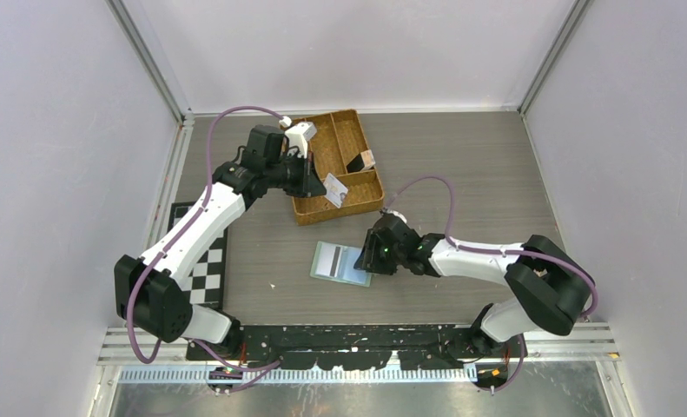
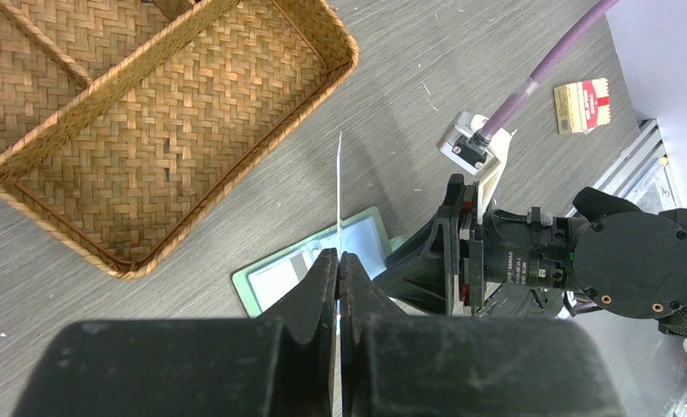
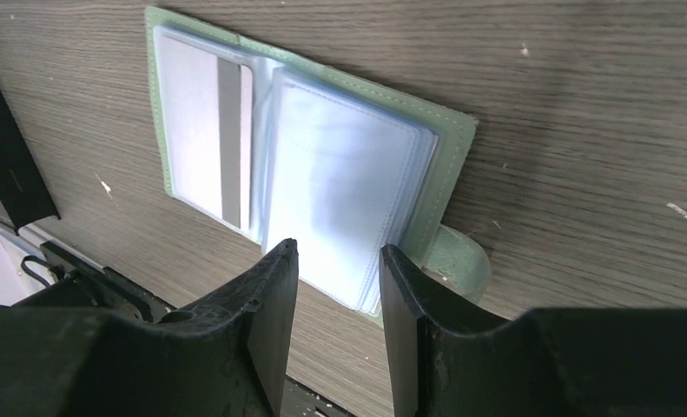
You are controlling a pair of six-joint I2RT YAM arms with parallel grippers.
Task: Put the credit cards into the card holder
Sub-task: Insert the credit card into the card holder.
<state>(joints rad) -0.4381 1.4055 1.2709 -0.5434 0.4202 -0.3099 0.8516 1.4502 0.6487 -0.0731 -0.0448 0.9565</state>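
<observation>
The card holder (image 1: 338, 263) lies open on the table, sage green with clear sleeves. In the right wrist view (image 3: 448, 143) a card with a grey stripe (image 3: 205, 139) sits in its left sleeve, and its snap tab (image 3: 461, 261) sticks out. My right gripper (image 1: 372, 252) is open at its right edge, and its fingers (image 3: 338, 261) straddle the sleeves' edge. My left gripper (image 1: 316, 184) is shut on a whitish credit card (image 1: 336, 191) above the tray's front corner. In the left wrist view the gripper (image 2: 340, 257) holds that card (image 2: 340, 191) edge-on above the holder (image 2: 274, 276).
A woven brown divided tray (image 1: 340, 211) stands at the back centre with a dark item (image 1: 357, 162) inside; it also shows in the left wrist view (image 2: 235, 95). A checkerboard (image 1: 205, 269) lies at the left. A small gold-and-red packet (image 2: 581, 104) lies near the rail.
</observation>
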